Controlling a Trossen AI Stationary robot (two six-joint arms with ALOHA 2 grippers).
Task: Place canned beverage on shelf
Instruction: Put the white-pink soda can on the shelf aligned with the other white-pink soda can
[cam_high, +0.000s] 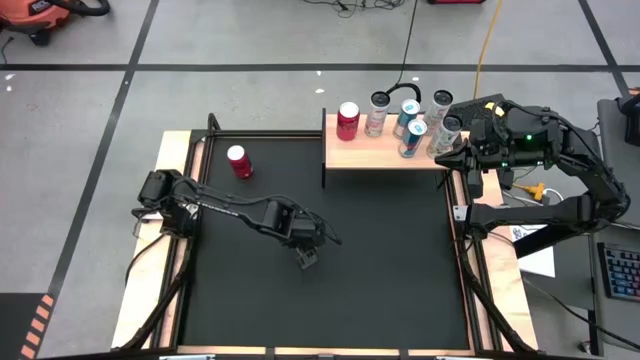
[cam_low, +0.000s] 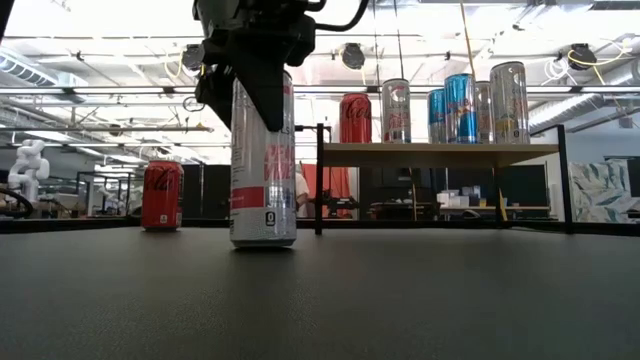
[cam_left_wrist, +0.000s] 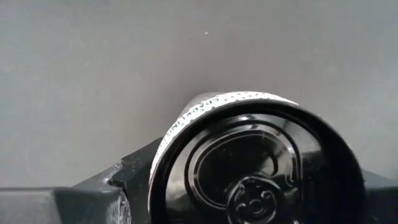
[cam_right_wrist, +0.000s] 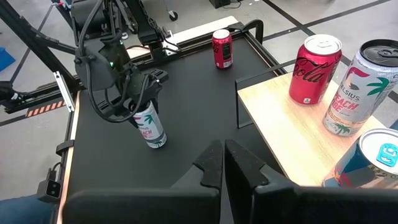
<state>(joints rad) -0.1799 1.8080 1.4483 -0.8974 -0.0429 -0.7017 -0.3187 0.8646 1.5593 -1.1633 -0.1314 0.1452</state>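
A tall white can (cam_low: 263, 190) with a black top (cam_left_wrist: 255, 168) stands on the black table near its middle; it also shows in the right wrist view (cam_right_wrist: 149, 130). My left gripper (cam_low: 255, 95) is shut on its upper part from above. A red can (cam_high: 240, 160) stands on its base at the table's far left. The shelf (cam_high: 370, 155), a pale-wood board on black supports, stands at the far right and carries several upright cans. My right gripper (cam_right_wrist: 224, 163) is shut and empty, hovering by the shelf's right end (cam_high: 462, 155). My left gripper pinches the white can's upper wall (cam_low: 262, 100), just below the rim, between its two fingers, one (cam_left_wrist: 127, 186) on each side. The fingers come from above, pointing down. The can is upright, and its base (cam_low: 263, 243) is at the table top.
On the shelf stand a red cola can (cam_right_wrist: 314, 68), a white Celsius can (cam_right_wrist: 364, 87) and several blue and silver cans (cam_high: 412, 135). The shelf's near left part (cam_right_wrist: 280, 143) is bare. A black post (cam_low: 319, 180) marks its left end. Wooden strips edge the table (cam_high: 180, 200).
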